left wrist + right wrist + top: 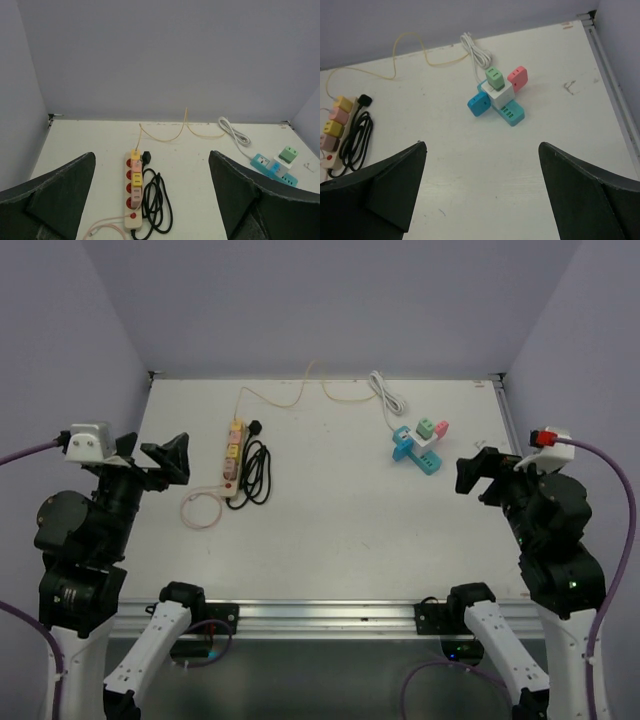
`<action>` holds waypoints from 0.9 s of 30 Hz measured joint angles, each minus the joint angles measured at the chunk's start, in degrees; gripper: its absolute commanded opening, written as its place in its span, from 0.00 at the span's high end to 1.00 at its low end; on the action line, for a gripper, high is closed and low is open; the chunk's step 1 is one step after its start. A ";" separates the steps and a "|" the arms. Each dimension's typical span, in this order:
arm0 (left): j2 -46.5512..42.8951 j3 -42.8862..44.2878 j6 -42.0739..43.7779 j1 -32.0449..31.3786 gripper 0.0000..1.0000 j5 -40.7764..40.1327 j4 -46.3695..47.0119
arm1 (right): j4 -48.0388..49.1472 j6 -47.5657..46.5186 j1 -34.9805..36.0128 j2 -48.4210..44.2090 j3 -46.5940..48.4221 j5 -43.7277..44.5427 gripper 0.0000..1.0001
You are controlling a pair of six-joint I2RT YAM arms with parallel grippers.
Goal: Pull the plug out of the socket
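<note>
A beige power strip (232,460) lies on the left of the white table with yellow and pink plugs (136,178) in a row along it. A white cube socket (499,94) lies at the right, carrying a green plug (495,77), a pink plug (517,78) and a blue plug (480,103); the cube also shows in the top view (420,445). My left gripper (152,450) is open and empty, raised left of the strip (132,192). My right gripper (482,468) is open and empty, raised right of the cube.
A coiled black cable (255,472) with a black plug (256,426) lies beside the strip. A thin yellow wire (300,392) and a white cable (388,400) run along the back. A pink cable loop (200,508) lies near the strip's front end. Walls enclose the table.
</note>
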 measured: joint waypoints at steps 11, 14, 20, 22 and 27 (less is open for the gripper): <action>2.95 -14.27 -0.66 0.00 0.00 4.33 2.38 | 1.51 3.41 0.00 10.64 -13.57 -1.62 0.01; 2.64 -20.74 -0.59 0.00 0.00 5.57 4.24 | 4.11 3.41 0.00 15.37 -15.63 -1.49 0.01; 1.25 -30.01 -0.57 0.00 0.01 6.78 7.93 | 15.21 2.49 -0.11 25.55 -20.28 -1.44 0.01; 0.44 -32.37 -0.57 -0.04 0.00 6.86 9.49 | 19.93 1.68 -0.68 29.11 -22.05 -1.46 0.01; -1.55 -35.78 -0.52 -0.74 0.01 6.45 11.52 | 31.28 0.98 -4.87 37.73 -24.13 -2.40 0.01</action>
